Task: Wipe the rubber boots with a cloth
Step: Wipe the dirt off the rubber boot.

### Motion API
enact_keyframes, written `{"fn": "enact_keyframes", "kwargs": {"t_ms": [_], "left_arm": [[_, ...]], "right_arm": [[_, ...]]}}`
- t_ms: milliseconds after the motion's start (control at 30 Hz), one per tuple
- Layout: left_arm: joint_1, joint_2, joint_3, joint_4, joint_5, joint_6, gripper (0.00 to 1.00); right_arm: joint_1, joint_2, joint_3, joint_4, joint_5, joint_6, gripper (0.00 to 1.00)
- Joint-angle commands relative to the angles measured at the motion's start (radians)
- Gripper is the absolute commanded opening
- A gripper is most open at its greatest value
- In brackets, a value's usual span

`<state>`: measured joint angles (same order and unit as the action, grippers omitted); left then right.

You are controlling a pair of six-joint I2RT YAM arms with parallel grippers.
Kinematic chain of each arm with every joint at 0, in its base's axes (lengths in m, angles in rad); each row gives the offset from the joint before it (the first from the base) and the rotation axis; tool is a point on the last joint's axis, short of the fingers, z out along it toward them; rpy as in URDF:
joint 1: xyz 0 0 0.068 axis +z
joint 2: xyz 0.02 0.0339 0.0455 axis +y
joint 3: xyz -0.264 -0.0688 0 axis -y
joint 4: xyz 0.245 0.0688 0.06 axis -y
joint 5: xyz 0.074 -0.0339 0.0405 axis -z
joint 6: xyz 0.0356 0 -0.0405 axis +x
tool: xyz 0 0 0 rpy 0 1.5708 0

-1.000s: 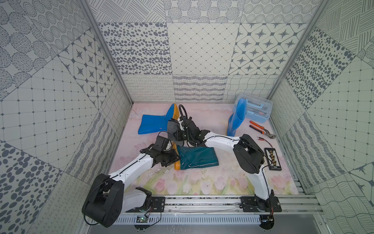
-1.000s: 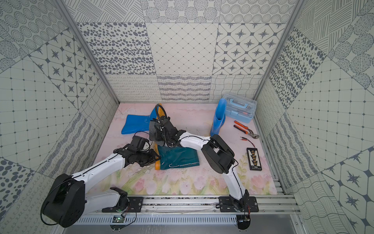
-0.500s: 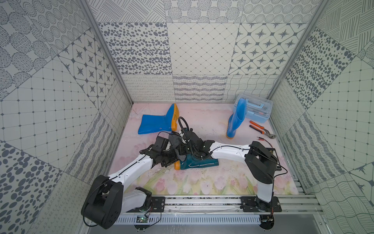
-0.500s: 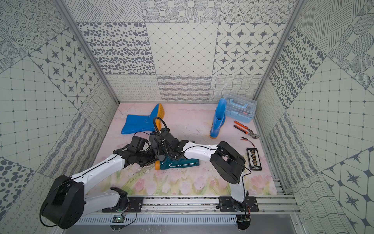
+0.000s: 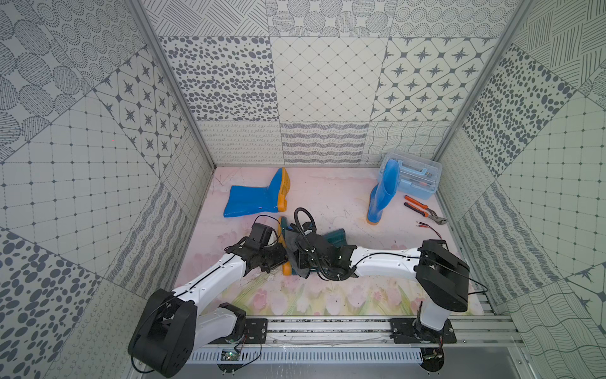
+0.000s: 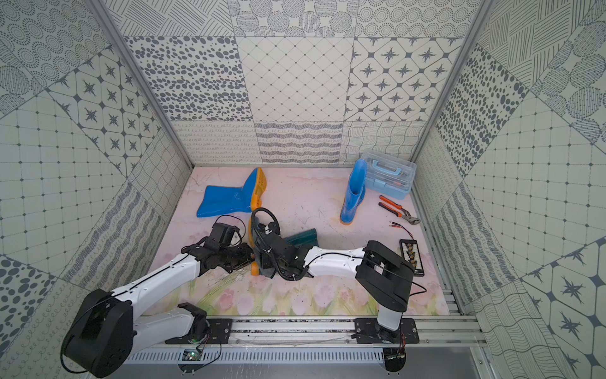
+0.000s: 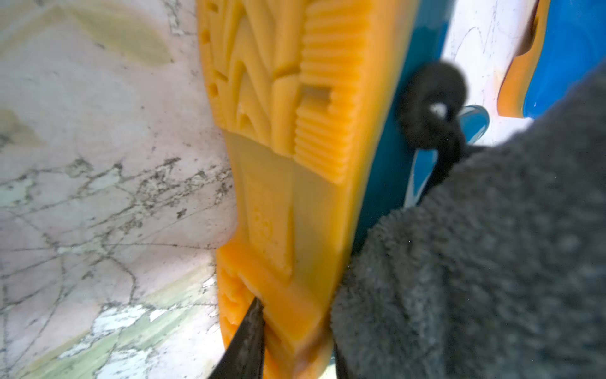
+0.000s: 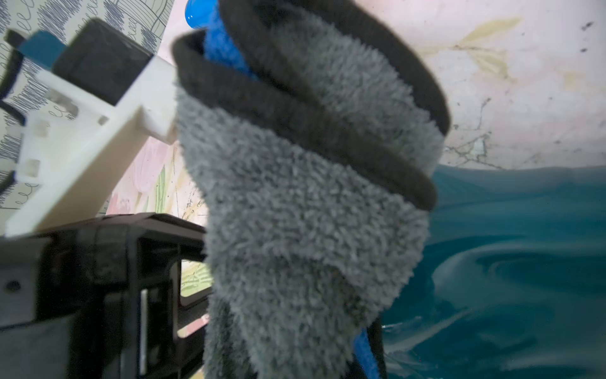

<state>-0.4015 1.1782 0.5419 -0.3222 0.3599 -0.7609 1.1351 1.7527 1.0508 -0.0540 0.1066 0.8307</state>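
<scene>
The right gripper (image 5: 306,255) has come back from beyond the teal boot (image 5: 337,237). It now presses the grey cloth (image 8: 305,203), clamped bunched in its jaws, onto the boot's foot beside the orange sole (image 7: 295,164). The left gripper (image 7: 295,349) pinches that sole's heel, likely to stop the side-lying boot sliding under the rubbing. The lying blue boot (image 5: 252,203) and the upright blue boot (image 5: 382,197) sit beyond it, well apart.
</scene>
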Motion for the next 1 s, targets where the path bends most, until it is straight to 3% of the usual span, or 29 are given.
{"fn": "enact_keyframes", "kwargs": {"t_ms": [0,167,433,667,733,867,967], "left_arm": [[-0.013,0.034,-0.019,-0.139,-0.033,-0.019,0.00],[-0.012,0.026,-0.016,-0.158,-0.033,-0.002,0.00],[-0.013,-0.092,-0.021,-0.202,-0.022,-0.001,0.42],[-0.013,-0.140,-0.064,-0.196,-0.018,-0.006,0.52],[-0.013,-0.140,-0.068,-0.194,-0.020,-0.008,0.44],[-0.013,-0.132,-0.080,-0.174,-0.002,-0.019,0.11],[-0.013,-0.133,-0.089,-0.164,-0.005,-0.020,0.01]], "right_arm": [[0.058,0.008,-0.049,-0.191,-0.170,0.008,0.00],[-0.013,0.042,0.006,-0.162,-0.200,-0.033,0.00],[-0.125,0.147,0.262,-0.212,-0.204,-0.164,0.00],[-0.164,0.303,0.472,-0.257,-0.210,-0.221,0.00],[-0.175,0.336,0.516,-0.269,-0.205,-0.223,0.00],[-0.174,0.318,0.494,-0.254,-0.210,-0.216,0.00],[-0.154,0.272,0.417,-0.244,-0.209,-0.200,0.00]]}}
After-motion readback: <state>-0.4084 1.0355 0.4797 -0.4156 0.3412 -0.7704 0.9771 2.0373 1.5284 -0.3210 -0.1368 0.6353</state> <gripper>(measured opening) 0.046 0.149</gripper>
